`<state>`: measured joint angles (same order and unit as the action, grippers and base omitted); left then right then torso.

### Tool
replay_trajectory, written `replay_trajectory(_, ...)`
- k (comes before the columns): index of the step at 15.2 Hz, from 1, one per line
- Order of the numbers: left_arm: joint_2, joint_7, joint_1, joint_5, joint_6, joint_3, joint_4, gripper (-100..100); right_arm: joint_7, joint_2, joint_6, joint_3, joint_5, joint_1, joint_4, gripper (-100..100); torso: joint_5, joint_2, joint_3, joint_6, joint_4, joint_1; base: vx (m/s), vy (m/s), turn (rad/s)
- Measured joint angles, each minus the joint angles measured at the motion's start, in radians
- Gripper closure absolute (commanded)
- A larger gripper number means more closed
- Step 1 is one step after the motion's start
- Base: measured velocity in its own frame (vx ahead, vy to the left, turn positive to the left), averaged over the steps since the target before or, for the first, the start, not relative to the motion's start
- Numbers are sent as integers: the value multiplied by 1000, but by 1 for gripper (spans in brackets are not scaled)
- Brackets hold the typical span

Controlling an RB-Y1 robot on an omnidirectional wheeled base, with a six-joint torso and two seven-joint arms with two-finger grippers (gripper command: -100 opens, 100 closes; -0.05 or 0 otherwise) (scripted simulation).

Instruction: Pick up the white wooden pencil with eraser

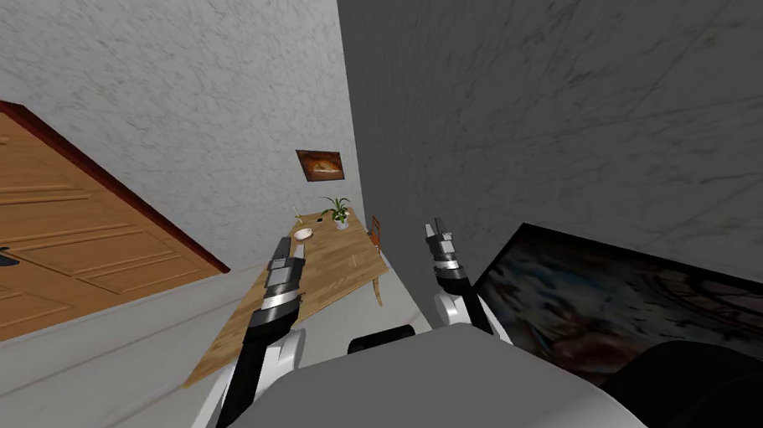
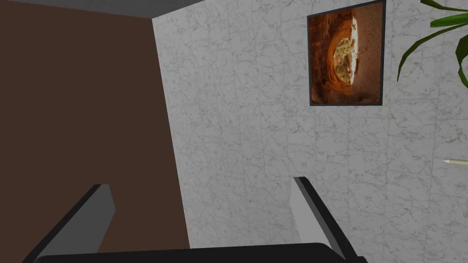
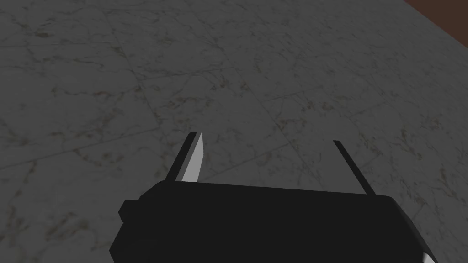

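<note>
Facing: a wooden table (image 1: 326, 282) set in the corner where a light marbled wall (image 1: 221, 109) meets a darker grey wall (image 1: 574, 110), ahead of both arms
Pencil: the white pencil (image 1: 296, 214) shows as a thin pale sliver towards the table's near right corner; whether it stands or leans I cannot tell
Left gripper: the left gripper (image 1: 283, 244) is raised over the table's left side, aimed at the light wall and well away from the pencil; jaws wide apart, nothing between them
Right gripper: the right gripper (image 1: 438, 225) is held up off the table's right side, near the grey wall; its fingers (image 3: 194, 153) stand apart and grip nothing
On the table: a potted plant (image 1: 338, 211) in a white pot at the far right corner; a small pale dish (image 1: 304, 233) near the candlestick at the far left
Above the table: a framed picture (image 1: 321, 164) in orange and brown
Left of the table: a panelled wooden door (image 1: 55, 247) with a dark red frame
Beside the left fingers: a flat brown surface (image 2: 82, 114) meeting the light wall
</note>
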<state>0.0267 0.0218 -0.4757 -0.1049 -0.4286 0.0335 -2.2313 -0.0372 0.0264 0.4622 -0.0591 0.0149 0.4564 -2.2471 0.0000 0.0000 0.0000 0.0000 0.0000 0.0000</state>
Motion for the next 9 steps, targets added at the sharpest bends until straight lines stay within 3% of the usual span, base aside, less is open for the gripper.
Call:
replay_trajectory(4,64,21,30,25,31,3,55,-100,0,0,0,0,0,0,0,0,0,0,0,1,0,2,-2,25,-168)
replay_trajectory(9,144,67,73,76,111,2,137,-100,0,0,0,0,0,0,0,0,1,0,0,1,0,3,-5,37,-211)
